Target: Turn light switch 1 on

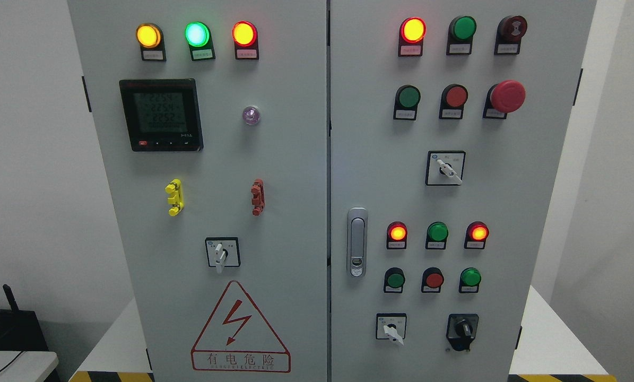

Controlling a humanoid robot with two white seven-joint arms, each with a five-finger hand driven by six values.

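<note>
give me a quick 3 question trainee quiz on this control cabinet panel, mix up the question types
1. True or false: all three round indicator lamps in the top row of the left grey cabinet door are lit.
2. Multiple choice: what sits directly below the left door's white rotary selector switch? A) a black digital meter B) a red triangular electric hazard sign C) a silver door latch
3. Fill in: the large red mushroom-head emergency stop button is on the ____ door.

Key
1. True: the amber lamp, green lamp and red lamp all glow.
2. B, the hazard sign.
3. Right.
</note>
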